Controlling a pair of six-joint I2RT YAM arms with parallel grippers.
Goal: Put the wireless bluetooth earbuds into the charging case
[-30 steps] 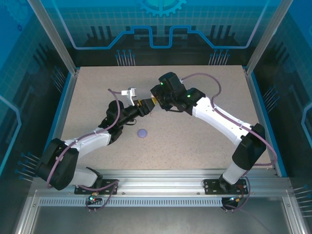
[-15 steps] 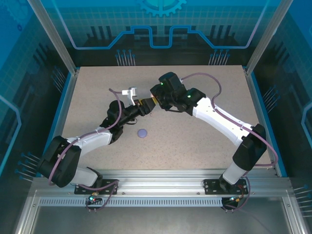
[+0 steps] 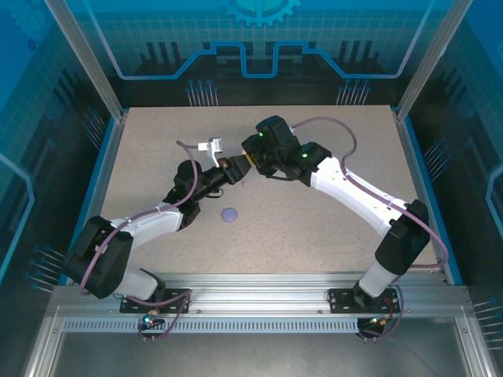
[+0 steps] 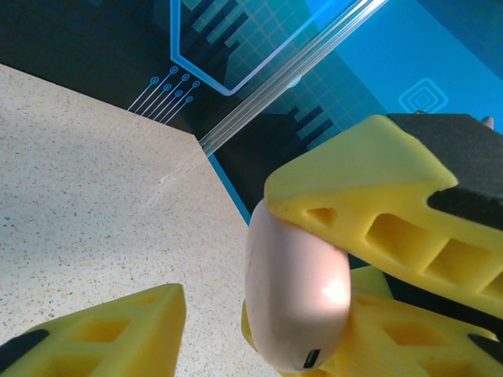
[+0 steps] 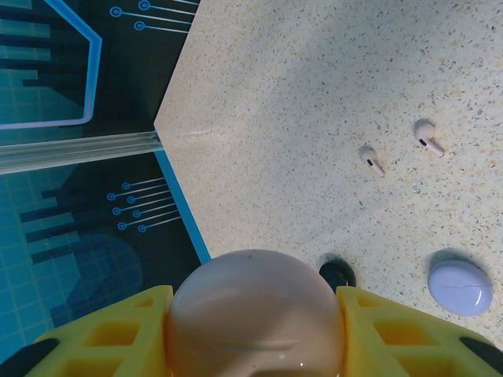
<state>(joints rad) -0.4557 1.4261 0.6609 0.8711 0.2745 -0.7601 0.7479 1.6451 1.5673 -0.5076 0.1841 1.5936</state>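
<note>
Earbuds (image 5: 371, 160), 2 pink, lie loose at upper right of the right wrist view. My right gripper (image 5: 255, 334) clamps the pink case (image 5: 251, 302); my left gripper (image 3: 229, 166) has just narrowed beside it, with a gap left, so insertion waits.

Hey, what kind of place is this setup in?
Probably a robotics lab work cell, not a home: a speckled tabletop fenced by aluminium posts and blue circuit-pattern panels, with the left arm and right arm bolted to a metal rail.
</note>
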